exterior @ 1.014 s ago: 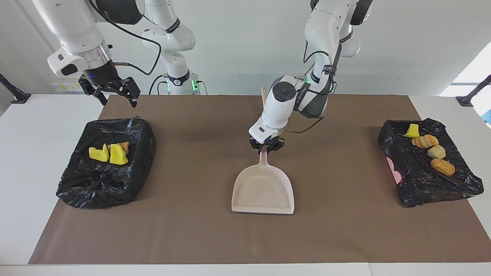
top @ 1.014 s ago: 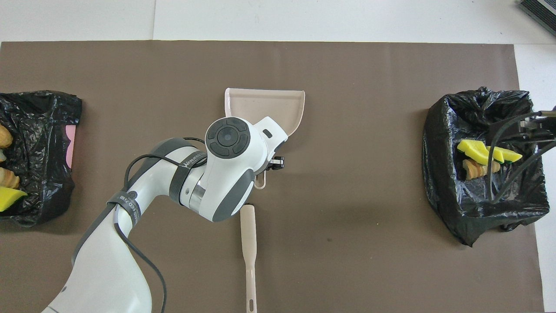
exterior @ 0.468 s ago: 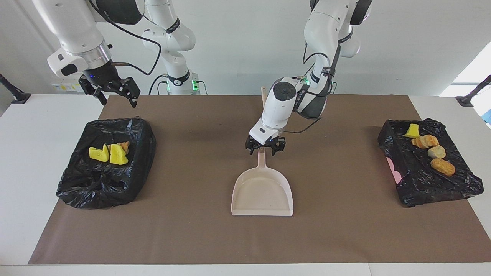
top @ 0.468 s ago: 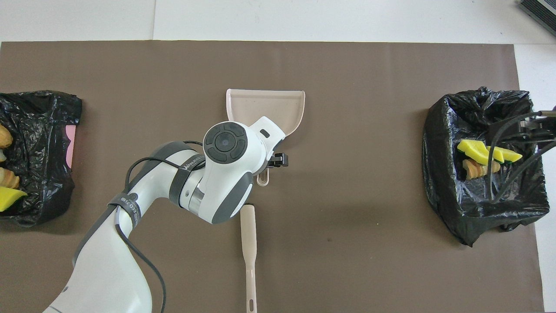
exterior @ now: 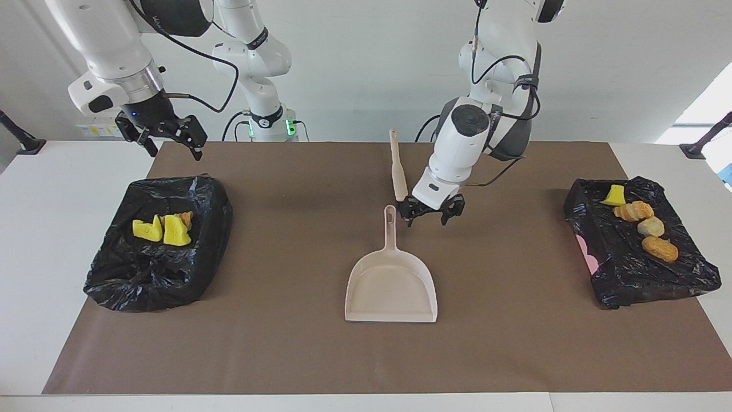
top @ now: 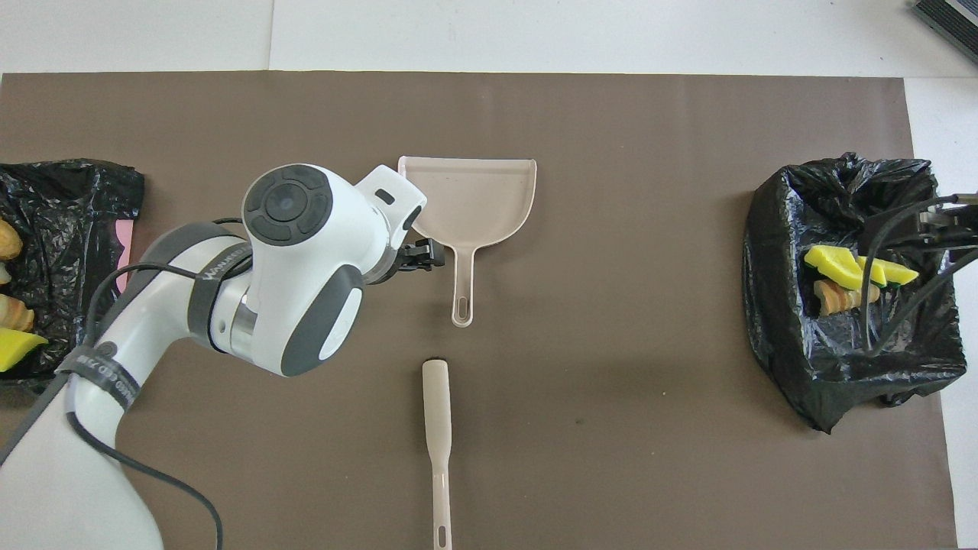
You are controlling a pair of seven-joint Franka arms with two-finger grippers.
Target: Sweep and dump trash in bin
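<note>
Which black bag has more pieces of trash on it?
The black bag at the left arm's end of the table: four pieces lie on it, one yellow and three tan or orange-brown. The other bag has three, two yellow and one brown.

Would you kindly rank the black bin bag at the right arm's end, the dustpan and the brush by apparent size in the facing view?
1. Black bin bag, clearly largest.
2. Dustpan.
3. Brush, slimmest; it lies farther from the camera, which may shrink it somewhat.

Three trash lumps (exterior: 163, 228), mostly yellow, lie in one black-lined bin (exterior: 114, 274); four lumps (exterior: 640, 223), mostly tan, in the other bin (exterior: 657, 280).
</note>
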